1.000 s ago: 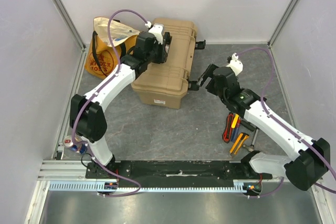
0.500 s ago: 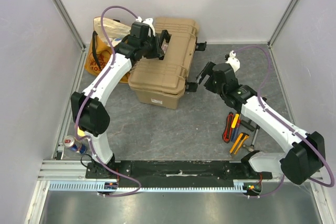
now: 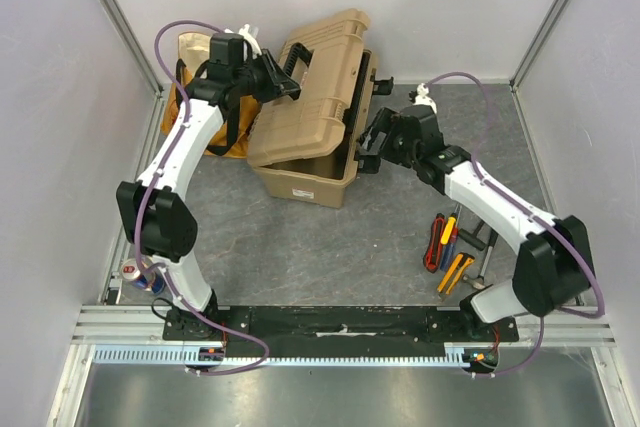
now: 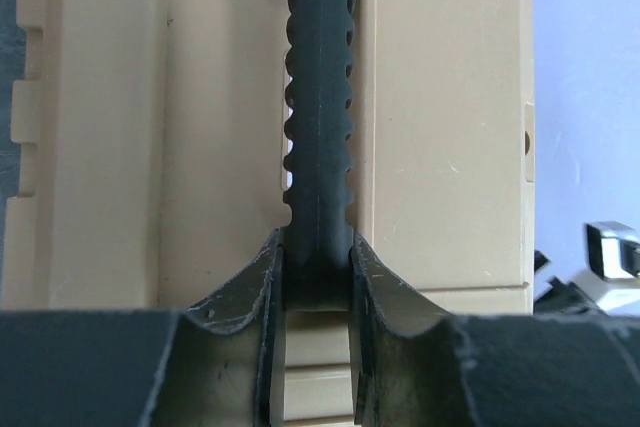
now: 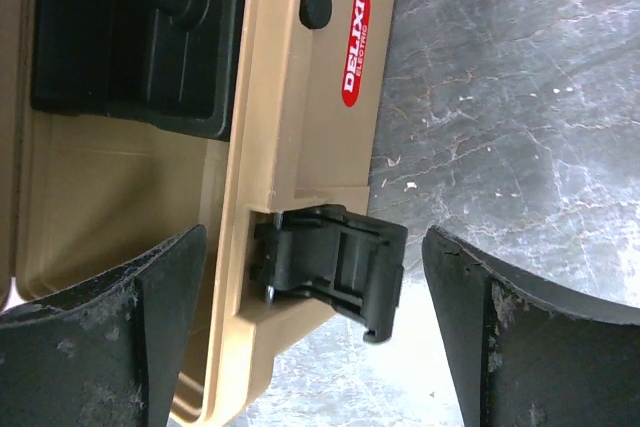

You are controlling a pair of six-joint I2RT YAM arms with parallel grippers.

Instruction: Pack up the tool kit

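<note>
Nearest the arm bases, the packing itself has not begun; the loose hand tools (image 3: 447, 247), with red, yellow and black handles, lie in a small bunch on the grey table (image 3: 330, 247) beside the right arm, well apart from the box, and a can (image 3: 135, 272) stands at the near left by the left arm's base. Further in, the tool kit (image 3: 305, 162) sits left of centre, and the opening step is under way; its tan lid (image 3: 310, 87) is tilted up on the right-hand side, only part of the way. The right gripper (image 5: 315, 287) hangs at the box's right end with its fingers spread wide and nothing held between them; the black latch (image 5: 335, 267) lies in the gap, untouched by either finger, and the black inner tray (image 5: 130, 37) shows through the opening. Higher and further back, the left gripper (image 4: 318, 247) is clamped tight on the lid's black handle (image 4: 318, 97), holding the lid up. The orange-yellow cloth bag (image 3: 195, 97) stands at the far left, just beside the box. By this reading the lid must open fully and every tool is left to load, then the box to close.

Against the earlier frames, the lid lay flat and closed a second ago and now stands raised; the left arm has swung back toward the bag while its fingers stayed closed on the handle; the right arm has moved in to the box's end; the tools have not shifted.
</note>
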